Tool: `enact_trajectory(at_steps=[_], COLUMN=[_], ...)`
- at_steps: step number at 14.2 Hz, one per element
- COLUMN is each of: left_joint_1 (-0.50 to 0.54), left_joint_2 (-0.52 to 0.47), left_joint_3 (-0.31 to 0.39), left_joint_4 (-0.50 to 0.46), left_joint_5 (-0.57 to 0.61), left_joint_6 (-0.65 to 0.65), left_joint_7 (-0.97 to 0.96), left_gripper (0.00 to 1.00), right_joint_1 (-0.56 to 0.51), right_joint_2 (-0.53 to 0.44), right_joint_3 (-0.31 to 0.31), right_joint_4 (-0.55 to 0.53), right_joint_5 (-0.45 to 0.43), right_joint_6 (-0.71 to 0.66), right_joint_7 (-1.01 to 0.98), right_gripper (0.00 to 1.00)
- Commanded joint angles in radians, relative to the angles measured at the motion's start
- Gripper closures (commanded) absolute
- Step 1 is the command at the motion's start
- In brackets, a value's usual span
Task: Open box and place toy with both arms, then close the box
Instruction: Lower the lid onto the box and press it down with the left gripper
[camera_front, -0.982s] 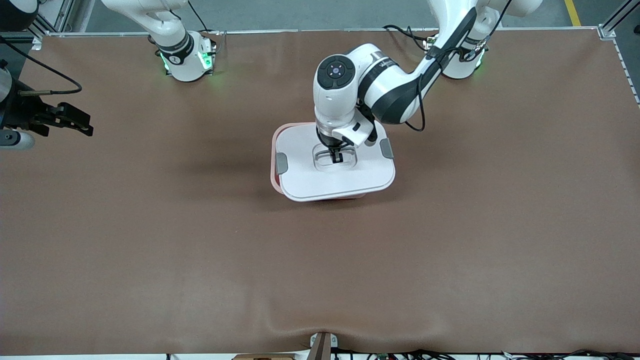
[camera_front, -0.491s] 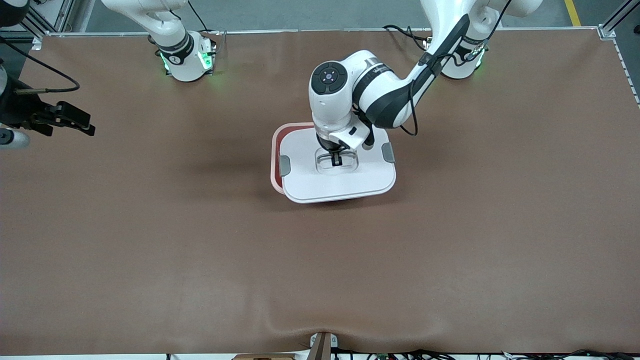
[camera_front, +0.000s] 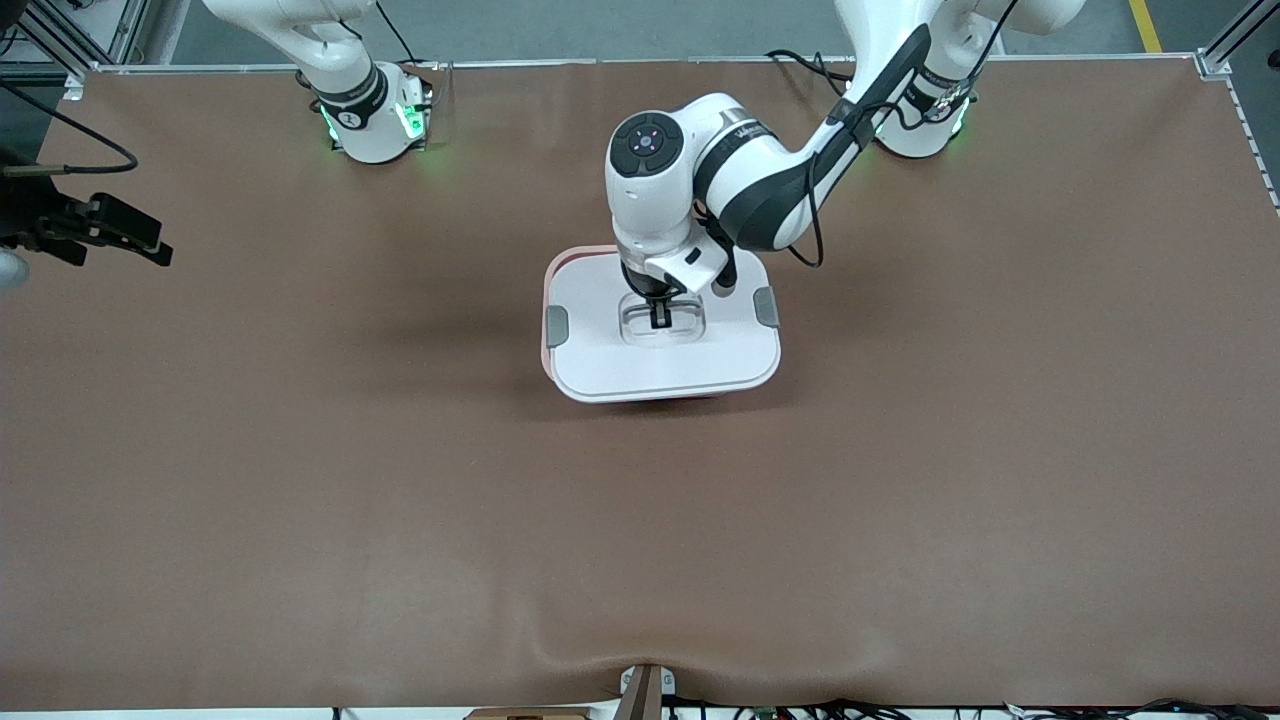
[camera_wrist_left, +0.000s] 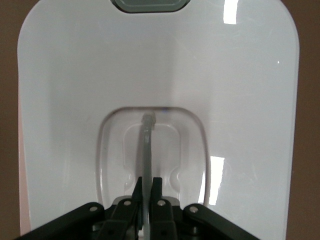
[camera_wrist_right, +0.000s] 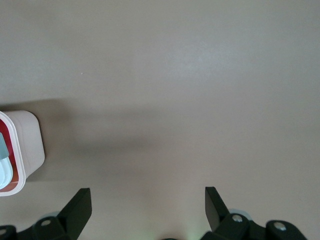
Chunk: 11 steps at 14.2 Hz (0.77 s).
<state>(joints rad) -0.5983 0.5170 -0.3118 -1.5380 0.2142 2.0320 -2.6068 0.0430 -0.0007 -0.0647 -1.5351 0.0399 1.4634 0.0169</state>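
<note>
Left wrist view: left gripper (camera_wrist_left: 143, 192) clamps the lid's handle (camera_wrist_left: 146, 150); right gripper (camera_wrist_right: 145, 205) waits, fingers spread.

A brown table mat (camera_front: 900, 480) with cables (camera_front: 800, 708) at its near edge.

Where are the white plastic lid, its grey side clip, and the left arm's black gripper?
white plastic lid (camera_front: 600, 350): front view, flat top.
grey side clip (camera_front: 557, 327): front view, clip face.
left gripper (camera_wrist_left: 146, 192): left wrist view, between fingertips shut on the handle.

I'm reaching my left arm (camera_front: 780, 180) down over the box (camera_front: 600, 370), its left gripper (camera_front: 661, 316) pinching the lid handle (camera_wrist_left: 147, 150). My right arm is waiting toward its own table end, well apart from the box, right gripper (camera_wrist_right: 145, 210) spread wide.
</note>
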Motion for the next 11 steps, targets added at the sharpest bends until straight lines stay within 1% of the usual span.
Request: enact_trajectory(at_steps=[1,6,11], left_joint_1=[-0.017,-0.031,-0.035], left_joint_2=[0.012,0.029,0.049], left_joint_3=[-0.006,-0.006,-0.006], left_joint_4=[0.027,0.026,0.022], left_joint_5=[0.022,0.033,0.034], left_joint_6=[-0.015,-0.012,0.020], left_joint_7=[0.010,0.011,0.011], left_gripper=[1.00,1.00,1.00], right_joint_1=[-0.012,-0.014,-0.020], right_joint_2=[-0.007,-0.002,-0.002], right_joint_3=[0.002,0.002,-0.010], right_joint_4=[0.009,0.013,0.027], right_joint_5=[0.011,0.011,0.009], right_joint_6=[-0.020,-0.021,-0.021], right_joint_7=[0.001,0.017,0.017], right_gripper=[0.00,0.00,0.00])
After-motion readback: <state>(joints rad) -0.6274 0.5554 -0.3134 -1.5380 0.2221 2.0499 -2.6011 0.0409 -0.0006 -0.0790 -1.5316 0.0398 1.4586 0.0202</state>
